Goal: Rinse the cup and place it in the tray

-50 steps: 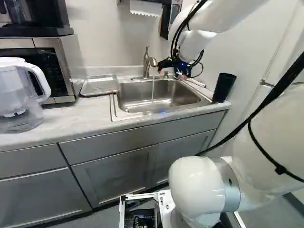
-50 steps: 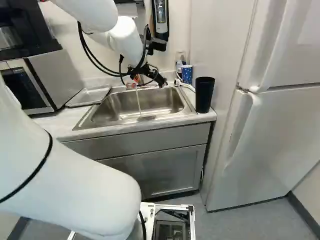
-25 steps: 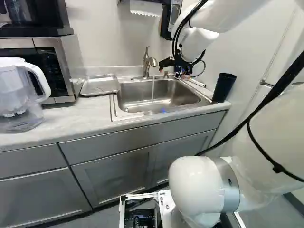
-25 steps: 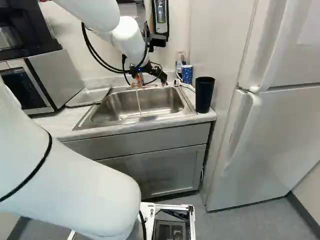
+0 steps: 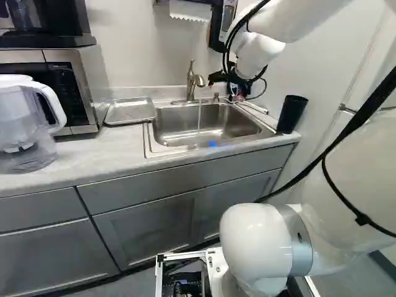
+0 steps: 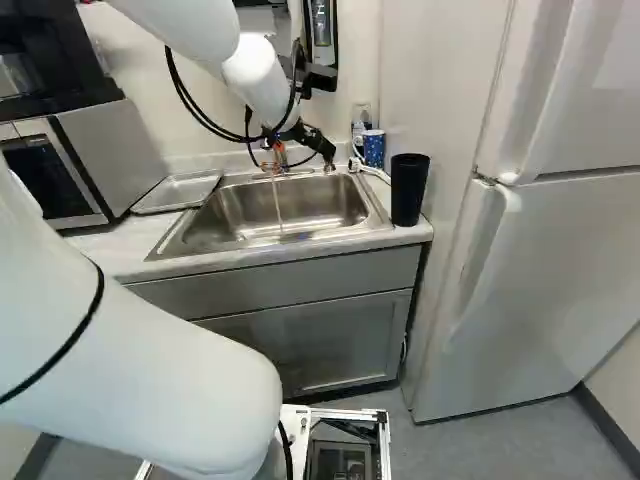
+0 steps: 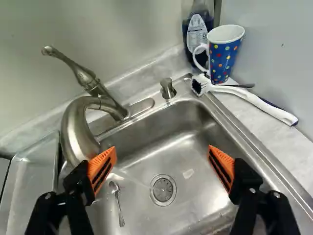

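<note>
Over the back of the sink (image 6: 290, 208), my gripper (image 6: 300, 160) hangs beside the faucet. In the wrist view the gripper (image 7: 162, 164) is open, its orange-padded fingers wide apart with nothing between them, the faucet (image 7: 78, 132) close by one finger. A blue dotted cup (image 7: 224, 61) with a white handle stands upright on the counter behind the sink's corner, ahead of the gripper and off to one side. The metal tray (image 5: 130, 111) lies on the counter left of the sink. A thin stream of water runs from the faucet into the sink.
A white brush (image 7: 249, 98) lies by the cup, with a soap bottle (image 7: 198, 32) behind it. A spoon (image 7: 118, 203) lies in the sink. A tall black tumbler (image 6: 409, 188) stands at the counter's right end, near the fridge (image 6: 560, 240). A microwave (image 5: 62, 86) and pitcher (image 5: 28, 124) are at left.
My gripper has turned and shifted slightly, a little to the right and up in the left base view. It has stayed open. The base has not moved.
</note>
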Available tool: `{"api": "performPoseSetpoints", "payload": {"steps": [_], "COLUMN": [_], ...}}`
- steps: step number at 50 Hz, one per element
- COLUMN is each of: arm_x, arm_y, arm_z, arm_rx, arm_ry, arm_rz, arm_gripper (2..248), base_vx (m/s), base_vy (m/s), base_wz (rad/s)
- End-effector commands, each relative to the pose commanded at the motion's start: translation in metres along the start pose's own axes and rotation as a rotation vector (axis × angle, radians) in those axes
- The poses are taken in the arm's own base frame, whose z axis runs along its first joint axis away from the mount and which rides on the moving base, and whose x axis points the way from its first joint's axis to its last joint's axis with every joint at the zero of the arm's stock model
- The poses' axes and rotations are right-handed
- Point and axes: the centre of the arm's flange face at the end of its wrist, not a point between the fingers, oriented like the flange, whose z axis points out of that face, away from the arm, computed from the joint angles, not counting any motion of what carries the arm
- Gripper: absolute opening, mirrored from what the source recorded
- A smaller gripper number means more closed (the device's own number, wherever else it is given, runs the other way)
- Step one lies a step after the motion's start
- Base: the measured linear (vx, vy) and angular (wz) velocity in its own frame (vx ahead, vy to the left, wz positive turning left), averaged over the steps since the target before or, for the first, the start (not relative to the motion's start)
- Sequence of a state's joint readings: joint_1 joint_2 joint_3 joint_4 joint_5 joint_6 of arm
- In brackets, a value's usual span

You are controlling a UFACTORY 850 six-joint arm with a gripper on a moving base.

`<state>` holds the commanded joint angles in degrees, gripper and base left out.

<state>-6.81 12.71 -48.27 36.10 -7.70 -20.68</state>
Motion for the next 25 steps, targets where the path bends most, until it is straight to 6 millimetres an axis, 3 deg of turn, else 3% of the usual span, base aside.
{"api": "performPoseSetpoints", "payload": {"steps": [25], "arm_x": [-0.005], "arm_y": [0.009], "arm_z": [0.019], "arm_rx": [-0.056], "arm_ry": [0.07], "arm_rz": [0.05], "arm_gripper": [247], "base_vx": [0.0], "base_vy": [0.0], "base_wz": [0.0]}}
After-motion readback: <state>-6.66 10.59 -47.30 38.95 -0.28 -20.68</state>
